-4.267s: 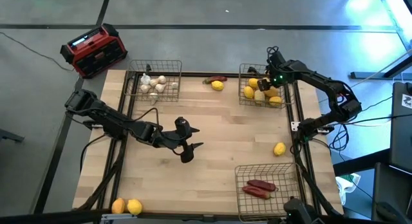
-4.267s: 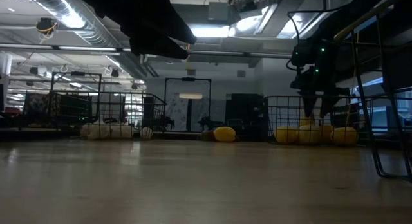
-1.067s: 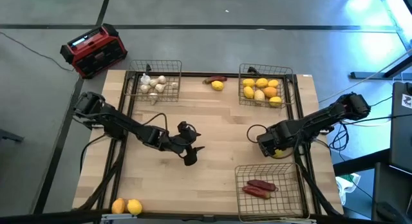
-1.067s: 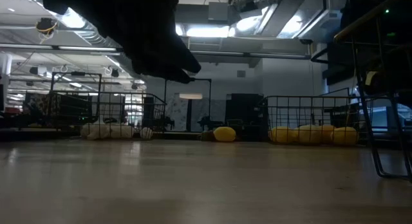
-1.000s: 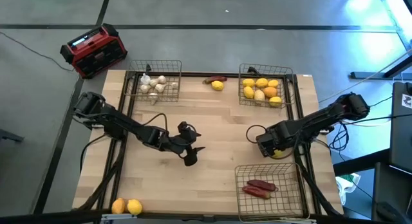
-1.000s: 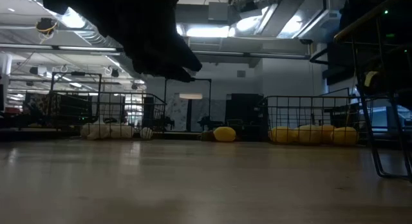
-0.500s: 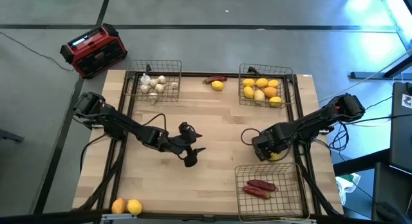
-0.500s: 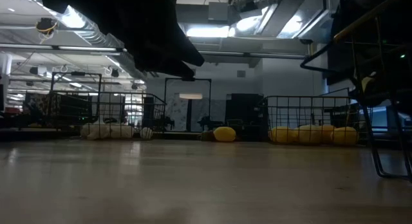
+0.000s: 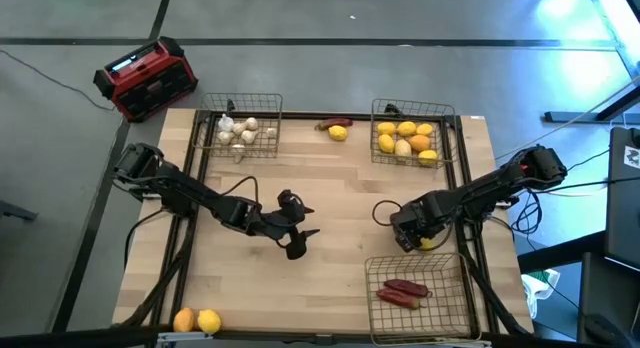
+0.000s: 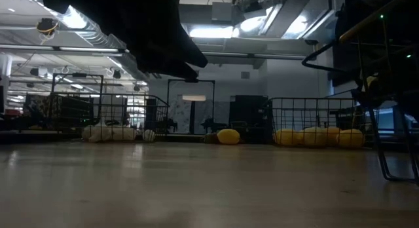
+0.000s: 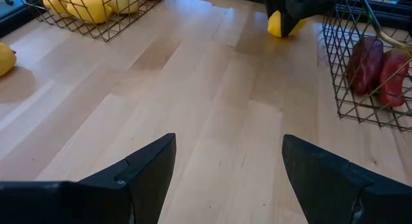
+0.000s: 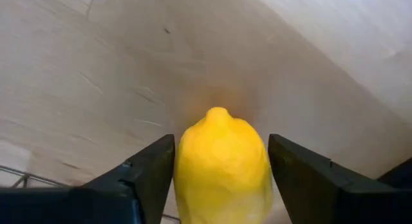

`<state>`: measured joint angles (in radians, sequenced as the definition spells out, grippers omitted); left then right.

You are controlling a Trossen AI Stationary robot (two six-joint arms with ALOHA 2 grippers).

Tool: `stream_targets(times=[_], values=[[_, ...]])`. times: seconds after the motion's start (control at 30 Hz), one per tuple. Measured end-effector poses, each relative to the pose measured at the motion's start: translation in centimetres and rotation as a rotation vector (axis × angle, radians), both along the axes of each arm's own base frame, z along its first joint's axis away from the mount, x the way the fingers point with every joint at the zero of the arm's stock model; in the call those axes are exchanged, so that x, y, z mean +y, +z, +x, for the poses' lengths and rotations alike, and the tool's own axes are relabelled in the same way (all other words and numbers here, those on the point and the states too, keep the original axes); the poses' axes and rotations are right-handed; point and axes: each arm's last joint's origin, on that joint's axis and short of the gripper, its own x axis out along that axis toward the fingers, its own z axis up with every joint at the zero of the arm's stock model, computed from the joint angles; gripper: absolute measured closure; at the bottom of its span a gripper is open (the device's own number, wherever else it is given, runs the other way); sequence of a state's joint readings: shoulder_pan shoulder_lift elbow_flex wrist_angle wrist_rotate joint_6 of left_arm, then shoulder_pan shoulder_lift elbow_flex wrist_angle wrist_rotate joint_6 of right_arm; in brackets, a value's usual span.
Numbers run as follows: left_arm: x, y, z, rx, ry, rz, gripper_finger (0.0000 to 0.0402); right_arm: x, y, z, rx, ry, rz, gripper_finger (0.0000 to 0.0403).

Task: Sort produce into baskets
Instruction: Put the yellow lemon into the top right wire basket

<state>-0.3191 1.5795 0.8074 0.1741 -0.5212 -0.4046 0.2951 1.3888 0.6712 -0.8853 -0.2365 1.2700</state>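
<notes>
Two dark jointed arms, black cables, broad matte-black claw fingers [image 11: 325, 182]

Three wire baskets [image 9: 414, 134] — the far-left [image 9: 238, 128] holds whitish bulbs [image 9: 236, 131], the far-right yellow and orange fruit [image 9: 406, 140], the near-right [image 9: 412, 288] two red peppers [image 9: 403, 292]. Loose pieces: one lemon [image 12: 222, 165] between the right gripper's [image 12: 219, 169] fingers, a lemon [image 9: 339, 133] beside a pepper [image 9: 333, 122] at the far edge, two fruits [image 9: 196, 321] near-left.

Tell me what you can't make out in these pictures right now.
- Lemon, right wrist view: whether the fingers touch it; no gap shows on either side.
- Same lemon, high view: mostly hidden under the right gripper.
- Left gripper, low view: only a dark silhouette.
</notes>
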Motion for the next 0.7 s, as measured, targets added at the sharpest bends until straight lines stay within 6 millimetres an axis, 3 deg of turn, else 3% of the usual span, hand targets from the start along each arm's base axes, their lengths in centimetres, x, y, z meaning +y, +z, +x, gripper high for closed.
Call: stream_targets(times=[0.3,0.5,0.7], values=[[0.0,0.0,0.0,0.001,-0.002,0.002,0.0121,0.1,-0.2,0.0,0.02,0.043,0.035,0.0099],[0.0,0.0,0.0,0.003,-0.006,0.009,0.0121,1.0,-0.1,-0.3,0.047,0.07,0.124,0.0091],[0.0,0.0,0.0,0.003,-0.009,0.015,0.0121,1.8,-0.2,-0.7,0.045,0.106,0.088,0.0093]])
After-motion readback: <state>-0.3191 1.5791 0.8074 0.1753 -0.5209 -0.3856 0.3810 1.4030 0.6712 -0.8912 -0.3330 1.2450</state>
